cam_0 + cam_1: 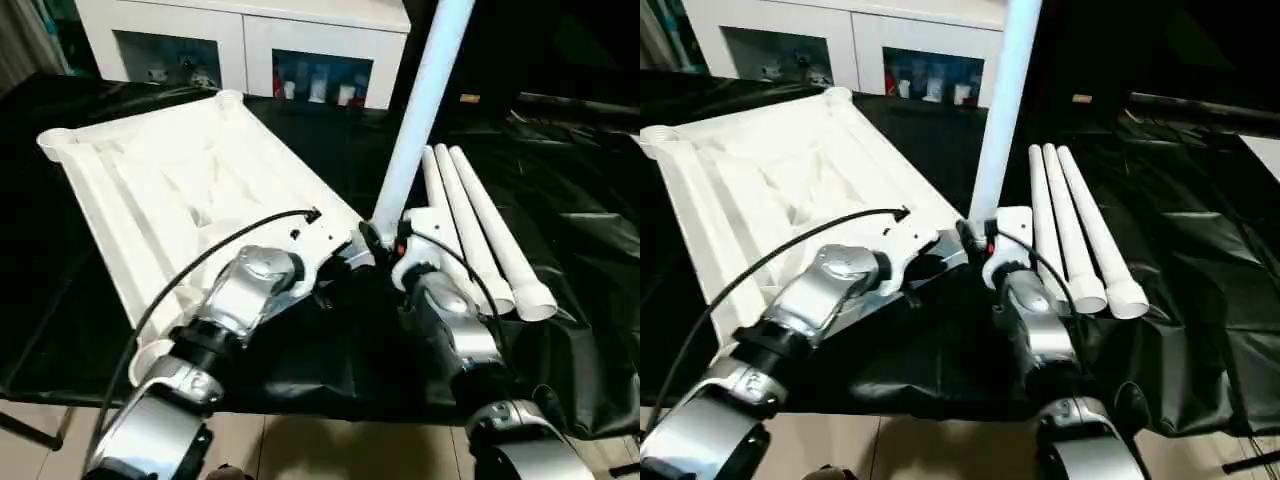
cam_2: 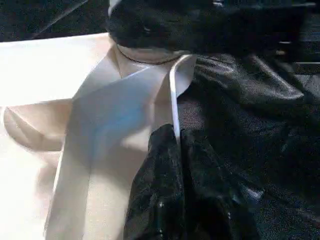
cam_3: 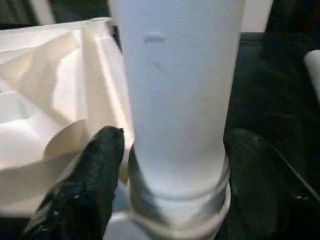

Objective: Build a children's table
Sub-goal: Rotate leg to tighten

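Black cloth is draped over the surface [image 1: 590,260], behind which a white cabinet [image 1: 245,25] with glass doors is seen. The white table top [image 1: 170,190] is laid ribbed underside up on the robot's left part of the surface. One leg [image 1: 420,110] is stood upright in the top's near corner socket [image 3: 175,220], and three spare legs [image 1: 480,235] are laid side by side just to its right. The right claw [image 1: 385,243] is opening around the upright leg's base. The left claw [image 1: 345,255], placed at the same corner, is closed.
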You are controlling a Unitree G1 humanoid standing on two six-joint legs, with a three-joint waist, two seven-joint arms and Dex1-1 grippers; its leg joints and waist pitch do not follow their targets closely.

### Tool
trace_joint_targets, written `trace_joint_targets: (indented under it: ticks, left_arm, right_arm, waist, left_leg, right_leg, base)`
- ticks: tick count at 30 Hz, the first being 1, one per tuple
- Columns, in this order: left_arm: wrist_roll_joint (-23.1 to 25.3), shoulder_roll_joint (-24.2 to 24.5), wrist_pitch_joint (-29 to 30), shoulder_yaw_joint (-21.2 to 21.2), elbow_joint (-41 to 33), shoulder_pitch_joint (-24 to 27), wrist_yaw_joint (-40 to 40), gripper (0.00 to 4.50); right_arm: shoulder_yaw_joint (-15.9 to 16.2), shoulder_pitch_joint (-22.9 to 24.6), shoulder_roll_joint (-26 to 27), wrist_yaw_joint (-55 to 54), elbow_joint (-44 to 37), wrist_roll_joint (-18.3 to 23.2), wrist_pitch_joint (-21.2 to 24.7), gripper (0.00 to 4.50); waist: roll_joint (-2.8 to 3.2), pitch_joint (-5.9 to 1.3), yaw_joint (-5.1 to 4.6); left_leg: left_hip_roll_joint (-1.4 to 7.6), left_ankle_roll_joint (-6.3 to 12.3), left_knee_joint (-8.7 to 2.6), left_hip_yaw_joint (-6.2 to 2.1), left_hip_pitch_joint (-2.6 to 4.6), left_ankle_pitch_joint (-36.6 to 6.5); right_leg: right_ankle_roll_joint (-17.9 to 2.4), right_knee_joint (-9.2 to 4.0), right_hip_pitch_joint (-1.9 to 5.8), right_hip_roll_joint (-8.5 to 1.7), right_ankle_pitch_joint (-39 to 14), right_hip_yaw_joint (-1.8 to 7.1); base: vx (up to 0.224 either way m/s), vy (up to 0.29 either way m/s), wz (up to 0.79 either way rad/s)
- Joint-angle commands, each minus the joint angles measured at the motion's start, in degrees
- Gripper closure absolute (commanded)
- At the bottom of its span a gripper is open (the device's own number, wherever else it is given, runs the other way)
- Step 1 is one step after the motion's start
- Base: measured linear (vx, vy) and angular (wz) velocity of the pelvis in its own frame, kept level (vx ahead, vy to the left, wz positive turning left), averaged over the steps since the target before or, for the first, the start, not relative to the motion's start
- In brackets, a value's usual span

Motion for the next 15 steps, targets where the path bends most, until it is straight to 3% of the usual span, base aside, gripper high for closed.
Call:
trace_joint_targets:
  ticks: [1,3,8,12,15]
  left_arm:
    - [-1.05,1.3,-1.8,-1.09,0.85,3.17,-3.2,4.5]
    - [-1.87,3.9,-3.15,-1.32,-0.75,4.64,-7.05,4.5]
    - [-3.42,6.85,-6.17,-1.26,-2.91,6.47,-12.36,4.5]
    - [-6.51,10.4,-7.81,-2.3,-7.78,9.31,-21.07,4.5]
    - [-6.91,11.68,-7.93,-2.8,-9.36,10.24,-23.12,4.5]
  right_arm:
    - [1.53,1.43,-1.1,4.57,-0.53,0.66,1.75,0.91]
    - [1.91,2.61,-4.19,10.15,-3.29,1.72,3.54,0.87]
    - [3.8,5.43,-8.62,21.38,-9.46,4.46,6.11,0.87]
    - [5.54,7.75,-12.65,30.54,-14.35,6.0,7.71,0.87]
    - [5.94,8.3,-13.87,33.06,-15.76,6.6,8.55,0.87]
  waist:
    - [-0.25,-2.26,0.11]
    - [-0.31,-2.14,0.08]
    - [-0.07,-2.14,0.23]
    - [-0.17,-2.23,0.34]
    - [-0.11,-2.25,0.22]
  left_leg:
    - [1.71,3.94,-3.32,-0.9,0.1,-9.34]
    - [1.72,4.14,-3.37,-0.83,0.12,-9.84]
    - [1.86,4.63,-3.38,-0.79,0.15,-9.31]
    - [1.97,5.32,-3.29,-0.73,0.06,-8.21]
    - [1.94,5.61,-3.2,-0.54,0.18,-8.03]
  right_leg:
    - [-9.28,-4.9,2.07,-4.64,-4.96,2.85]
    - [-9.19,-5.2,1.96,-4.66,-7.08,2.96]
    - [-9.78,-5.13,1.89,-4.61,-6.64,2.96]
    - [-10.39,-4.83,2.01,-4.59,-4.35,3.02]
    - [-11.2,-4.65,1.85,-4.45,-3.11,3.1]
  base:
    - [0.0,0.0,0.0]
    - [0.0,0.0,0.0]
    - [0.0,0.0,0.0]
    - [0.0,0.0,0.0]
    - [0.0,0.0,0.0]
